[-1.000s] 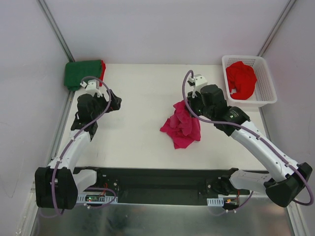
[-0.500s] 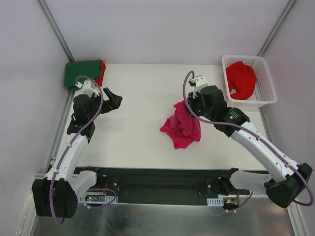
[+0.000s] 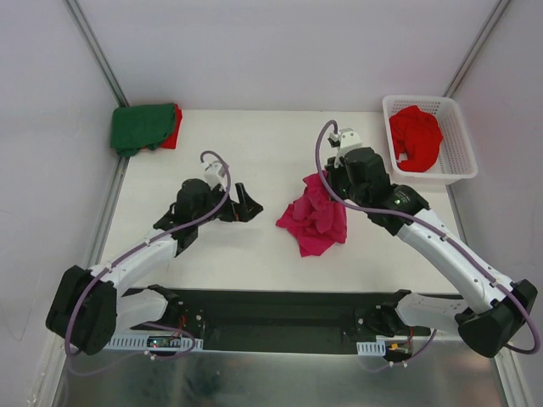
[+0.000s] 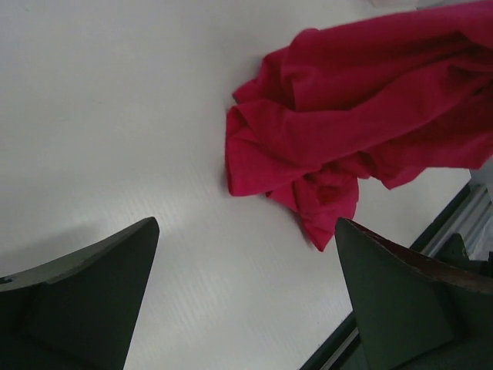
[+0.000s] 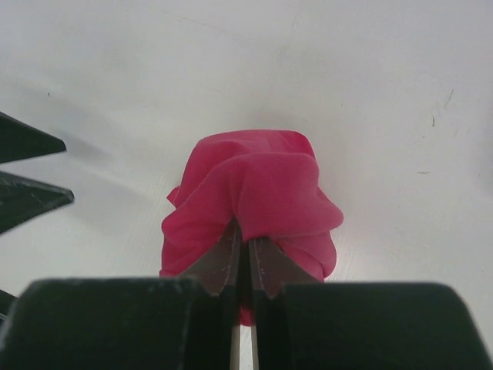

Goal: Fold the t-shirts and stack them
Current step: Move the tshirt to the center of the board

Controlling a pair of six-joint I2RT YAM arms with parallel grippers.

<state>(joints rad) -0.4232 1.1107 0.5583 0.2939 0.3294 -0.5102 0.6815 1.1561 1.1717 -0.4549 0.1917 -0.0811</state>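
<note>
A crumpled magenta-pink t-shirt (image 3: 315, 216) (image 4: 362, 127) lies near the middle of the table. My right gripper (image 3: 327, 185) (image 5: 246, 231) is shut on a bunched fold of it and holds that part up. My left gripper (image 3: 246, 206) (image 4: 245, 231) stands open just left of the shirt, well above the table, nothing between its fingers. A folded dark green t-shirt (image 3: 140, 125) lies at the far left corner on top of a red one (image 3: 174, 136). Another red t-shirt (image 3: 415, 137) is crumpled in the white basket (image 3: 458, 170).
The white lattice basket stands at the far right corner. White walls with metal rails enclose the table on three sides. A black frame (image 3: 280, 309) with the arm bases runs along the near edge.
My left arm has swung from the far left, near the green shirt, to the right and now sits beside the pink shirt. The right gripper has kept its hold and place.
</note>
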